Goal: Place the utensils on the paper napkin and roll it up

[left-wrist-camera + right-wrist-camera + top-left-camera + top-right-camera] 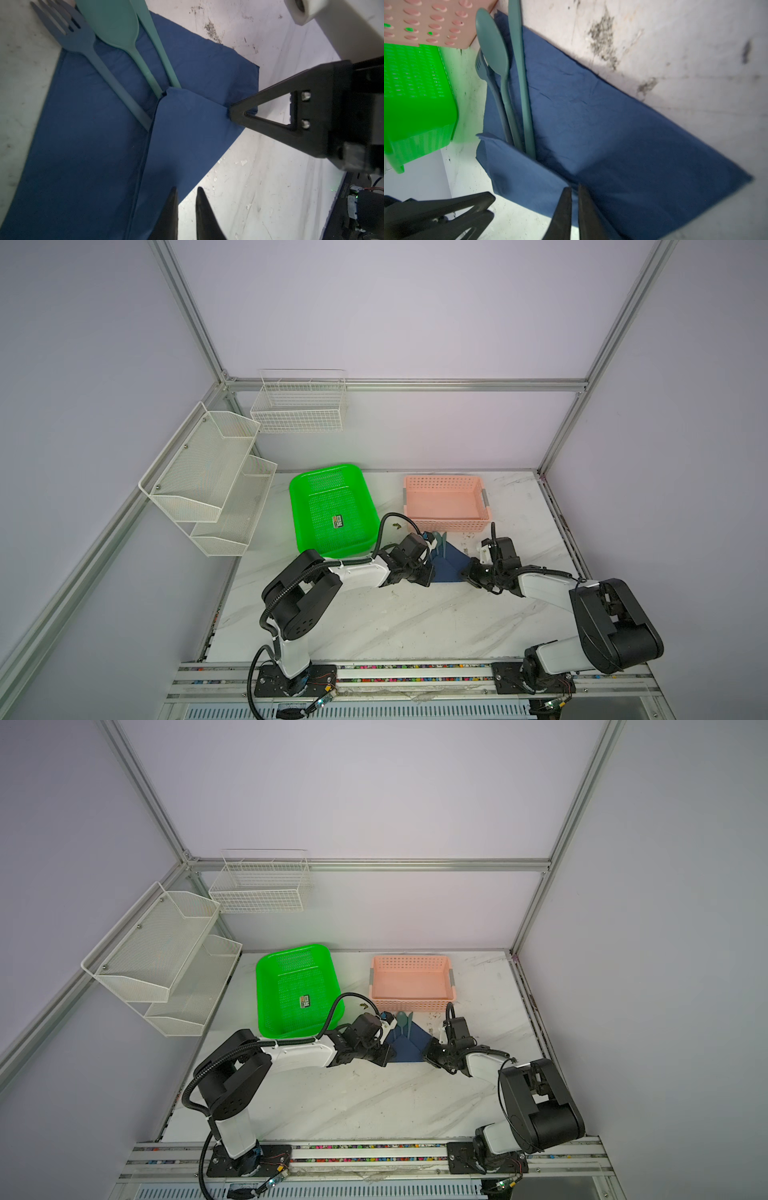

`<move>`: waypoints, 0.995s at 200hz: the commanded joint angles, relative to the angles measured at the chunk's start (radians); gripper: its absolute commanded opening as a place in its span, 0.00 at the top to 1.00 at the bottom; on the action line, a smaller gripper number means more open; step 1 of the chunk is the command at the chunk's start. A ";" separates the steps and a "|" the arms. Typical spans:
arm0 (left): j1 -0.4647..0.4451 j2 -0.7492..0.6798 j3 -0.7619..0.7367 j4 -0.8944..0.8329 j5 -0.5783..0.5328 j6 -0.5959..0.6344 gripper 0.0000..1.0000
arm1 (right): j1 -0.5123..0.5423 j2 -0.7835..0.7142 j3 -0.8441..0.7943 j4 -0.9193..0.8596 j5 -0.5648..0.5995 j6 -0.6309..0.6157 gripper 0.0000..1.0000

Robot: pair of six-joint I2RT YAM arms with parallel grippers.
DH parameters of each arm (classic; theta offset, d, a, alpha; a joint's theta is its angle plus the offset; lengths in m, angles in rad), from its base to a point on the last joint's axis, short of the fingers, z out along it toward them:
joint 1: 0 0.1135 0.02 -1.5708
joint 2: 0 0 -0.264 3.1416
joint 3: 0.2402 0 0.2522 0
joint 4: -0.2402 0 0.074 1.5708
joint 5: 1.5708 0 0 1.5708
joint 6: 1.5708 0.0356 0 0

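The paper napkin (449, 568) lies on the bench (395, 622), in front of the pink basket (449, 526) and to the right of the green basket (297, 510). It is directly between the two pincers. On it lie the utensils: a fork (83, 41), a spoon (112, 22) and a third slim piece (158, 52), side by side. Their heads reach over the napkin's far edge toward the pink basket. One corner of the napkin is folded over the handles. The right pincer (574, 190) is clenched on the edge of the flap, where the paper puckers. The left pincer (188, 192) is just beside the napkin's near left corner, its jaws nearly together. Whether it pinches the paper, I cannot tell.
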 commanded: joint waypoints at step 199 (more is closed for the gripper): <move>0.018 0.066 0.006 0.065 0.016 -0.020 0.84 | 0.094 -0.082 0.107 -0.113 -0.034 -0.086 0.81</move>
